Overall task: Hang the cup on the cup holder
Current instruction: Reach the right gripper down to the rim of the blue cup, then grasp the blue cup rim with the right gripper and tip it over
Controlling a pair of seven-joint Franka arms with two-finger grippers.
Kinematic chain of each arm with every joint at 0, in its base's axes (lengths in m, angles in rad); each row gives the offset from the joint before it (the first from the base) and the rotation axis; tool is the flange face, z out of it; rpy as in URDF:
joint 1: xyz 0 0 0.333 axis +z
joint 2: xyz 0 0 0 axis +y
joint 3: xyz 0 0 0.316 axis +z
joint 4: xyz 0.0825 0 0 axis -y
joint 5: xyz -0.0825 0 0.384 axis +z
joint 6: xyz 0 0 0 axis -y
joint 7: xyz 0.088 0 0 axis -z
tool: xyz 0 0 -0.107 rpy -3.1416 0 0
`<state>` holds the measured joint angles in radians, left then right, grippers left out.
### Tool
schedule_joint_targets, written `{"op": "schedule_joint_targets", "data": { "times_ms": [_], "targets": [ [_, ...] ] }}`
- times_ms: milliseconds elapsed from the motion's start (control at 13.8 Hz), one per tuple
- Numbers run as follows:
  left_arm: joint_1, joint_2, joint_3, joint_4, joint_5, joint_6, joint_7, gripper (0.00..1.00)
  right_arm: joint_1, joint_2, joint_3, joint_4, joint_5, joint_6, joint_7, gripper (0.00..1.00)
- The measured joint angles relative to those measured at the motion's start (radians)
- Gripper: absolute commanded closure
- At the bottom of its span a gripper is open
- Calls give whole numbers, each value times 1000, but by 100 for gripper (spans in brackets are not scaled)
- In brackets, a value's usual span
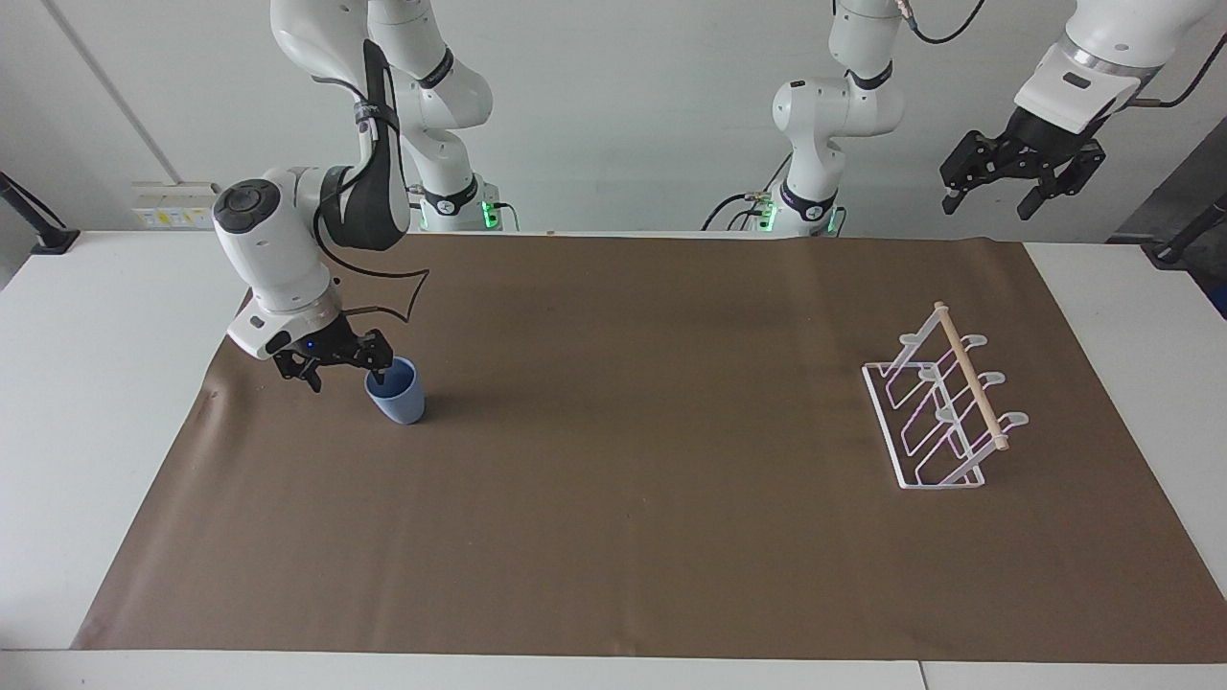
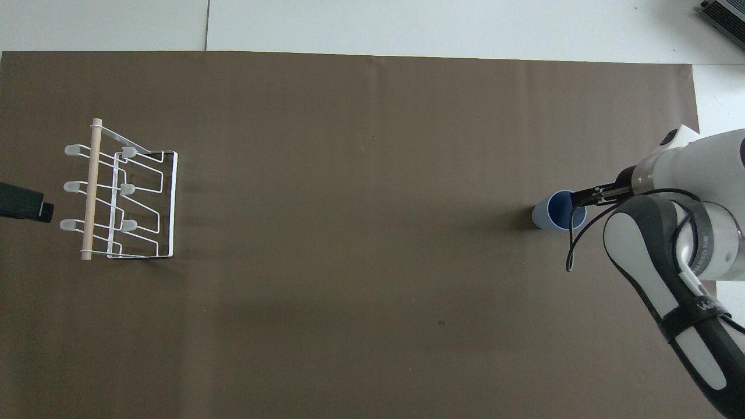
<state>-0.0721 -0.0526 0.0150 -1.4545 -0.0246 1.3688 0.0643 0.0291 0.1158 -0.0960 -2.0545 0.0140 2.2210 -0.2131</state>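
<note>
Now the right hand, fingers spread and holding nothing, straddles the cup rim; the left hand waits open high above the cup holder end of the counter.

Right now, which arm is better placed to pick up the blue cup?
The right arm, I'd judge: the right gripper is open, one finger over the blue cup rim. The left gripper waits high above the cup holder end.
</note>
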Motion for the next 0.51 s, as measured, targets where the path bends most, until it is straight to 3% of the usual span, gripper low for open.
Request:
{"op": "schedule_joint_targets", "data": {
  "times_ms": [144, 433, 505],
  "targets": [
    [0, 0, 0, 0, 0, 0, 0, 0, 1, 0, 0, -14, 16, 10, -2, 0],
    [0, 0, 0, -1, 0, 0, 0, 0, 2, 0, 0, -38, 20, 30, -10, 51],
    [1, 0, 1, -1, 0, 0, 0, 0, 2, 0, 0, -40, 20, 33, -11, 74]
  ]
}}
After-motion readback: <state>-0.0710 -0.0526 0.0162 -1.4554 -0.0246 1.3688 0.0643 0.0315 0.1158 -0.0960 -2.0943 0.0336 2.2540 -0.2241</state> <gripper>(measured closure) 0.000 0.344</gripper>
